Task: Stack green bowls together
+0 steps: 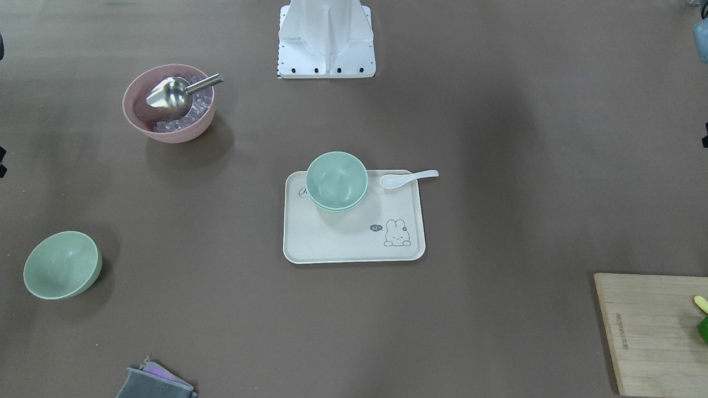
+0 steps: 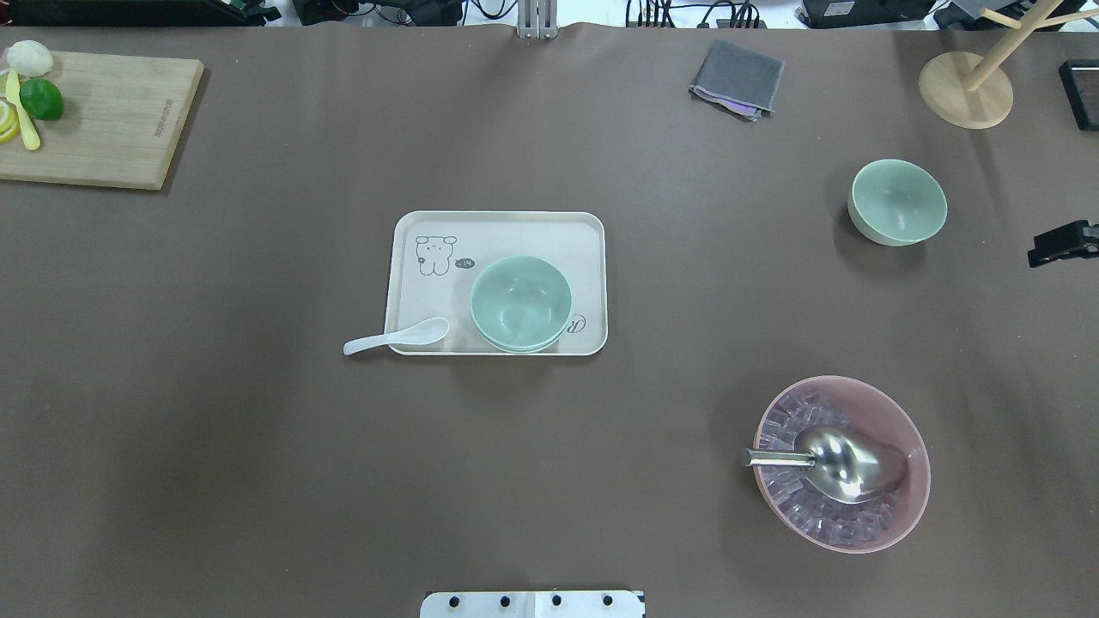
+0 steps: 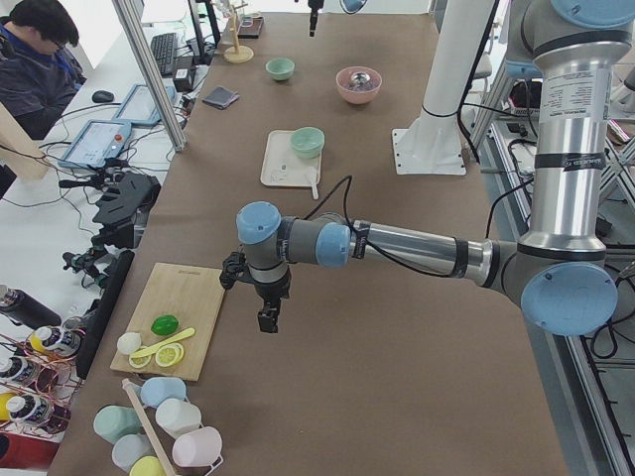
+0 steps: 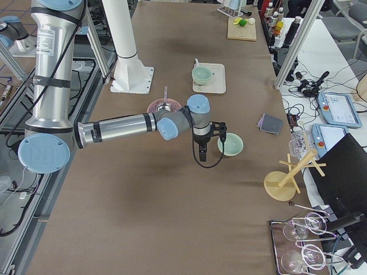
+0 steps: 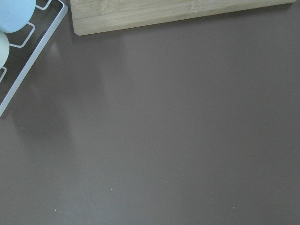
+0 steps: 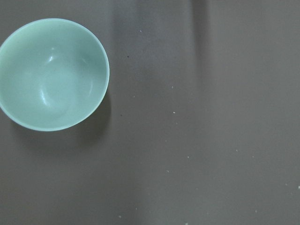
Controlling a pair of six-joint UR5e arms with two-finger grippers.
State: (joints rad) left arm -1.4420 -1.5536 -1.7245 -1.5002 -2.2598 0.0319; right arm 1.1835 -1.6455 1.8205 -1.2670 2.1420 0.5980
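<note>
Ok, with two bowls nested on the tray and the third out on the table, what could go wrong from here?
1. The lone green bowl sits off-centre in the right wrist view, so a straight descent might clip its rim or miss it.
2. The white spoon rests across the rim of the tray, close beside the nested bowls. Lowering the third bowl there could knock it.
</note>
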